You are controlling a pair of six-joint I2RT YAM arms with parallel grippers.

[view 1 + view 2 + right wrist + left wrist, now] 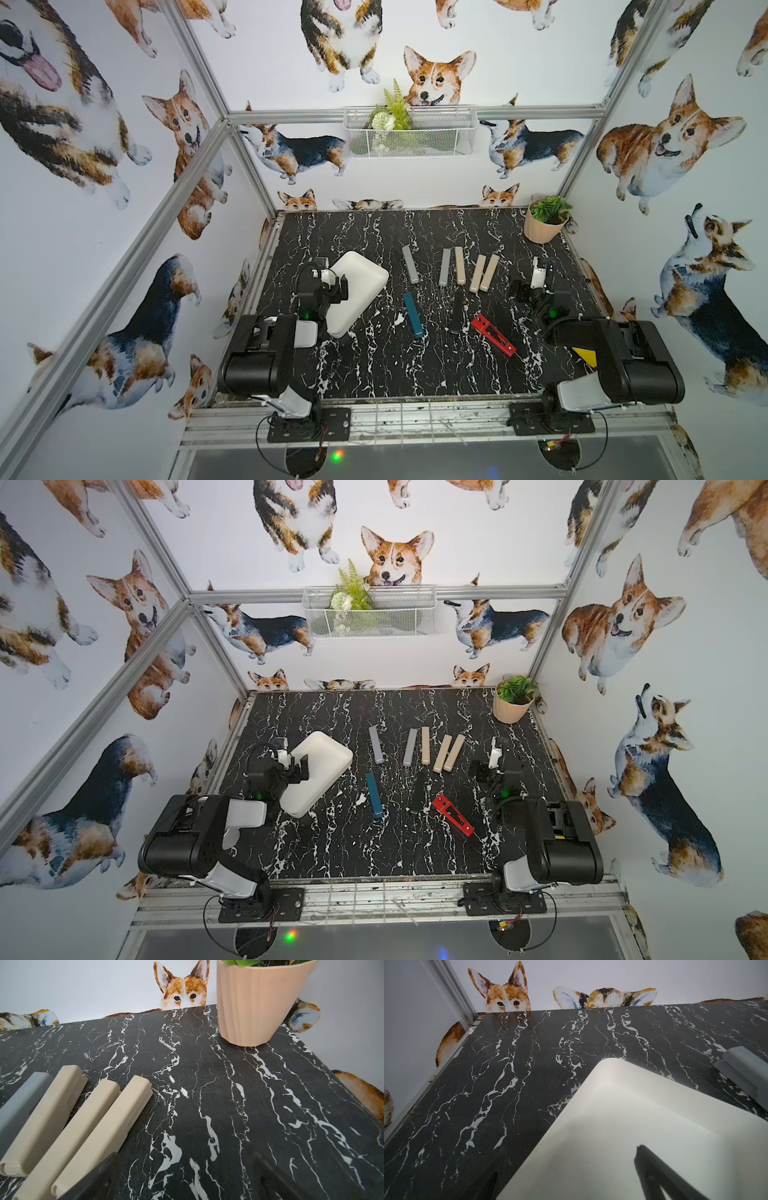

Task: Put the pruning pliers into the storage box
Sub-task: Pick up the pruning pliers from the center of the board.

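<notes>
Grippers: left gripper [334, 279] and right gripper [543, 272] both spread wide, holding nothing.
Pliers [459, 265]: none boxed yet; beige pair [478, 274] just beside right gripper, likely first pick; grey bars [444, 267], teal bar [413, 313], red bar [493, 335] between the grippers.
Box [365, 270]: empty, beneath left gripper, probably staged there to receive drops.
Plant pot [544, 230]: beyond right gripper.

White storage box [365, 286] sits angled at left; pruning pliers [445, 268] lie flat, scattered to its right, outside it.
</notes>
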